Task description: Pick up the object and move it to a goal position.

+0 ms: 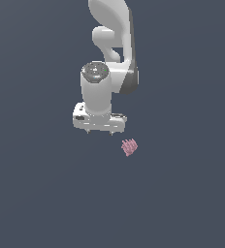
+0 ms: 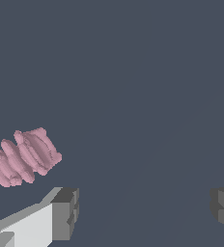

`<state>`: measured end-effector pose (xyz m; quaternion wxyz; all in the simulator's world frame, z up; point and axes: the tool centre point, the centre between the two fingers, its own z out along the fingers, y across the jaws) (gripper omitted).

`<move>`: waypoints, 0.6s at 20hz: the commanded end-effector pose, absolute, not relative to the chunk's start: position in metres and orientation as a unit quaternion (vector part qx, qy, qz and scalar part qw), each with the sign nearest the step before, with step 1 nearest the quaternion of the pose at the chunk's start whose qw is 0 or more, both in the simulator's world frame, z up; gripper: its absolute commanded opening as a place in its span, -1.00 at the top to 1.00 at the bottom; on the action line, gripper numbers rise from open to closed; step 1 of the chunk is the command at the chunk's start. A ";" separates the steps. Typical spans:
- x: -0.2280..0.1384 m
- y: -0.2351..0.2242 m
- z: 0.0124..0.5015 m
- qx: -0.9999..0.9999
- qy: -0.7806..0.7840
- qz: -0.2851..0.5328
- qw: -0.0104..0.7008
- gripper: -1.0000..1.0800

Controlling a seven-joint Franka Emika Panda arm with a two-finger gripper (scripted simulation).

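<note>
The object is a small dusty-pink lump with ridges, lying on the dark floor just below and toward the exterior view's right of the white gripper. In the wrist view the object lies off to one side, outside the gap between the two fingers. My gripper is open, its grey pads spread wide with nothing between them. Only the finger tips peek out below the hand in the exterior view.
The white arm rises above the hand toward the top of the exterior view. Everything else around the object is plain dark grey floor.
</note>
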<state>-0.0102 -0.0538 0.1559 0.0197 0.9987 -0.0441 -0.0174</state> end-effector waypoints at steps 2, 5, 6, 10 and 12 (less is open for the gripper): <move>-0.011 -0.059 0.154 0.999 -0.045 -0.019 0.024 -0.92; -0.011 -0.059 0.155 0.998 -0.048 -0.019 0.023 -0.92; -0.011 -0.059 0.155 0.998 -0.048 -0.019 0.023 -0.92; -0.010 -0.054 0.152 0.999 -0.036 -0.018 0.023 -0.92; -0.009 -0.047 0.149 0.999 -0.023 -0.018 0.022 -0.92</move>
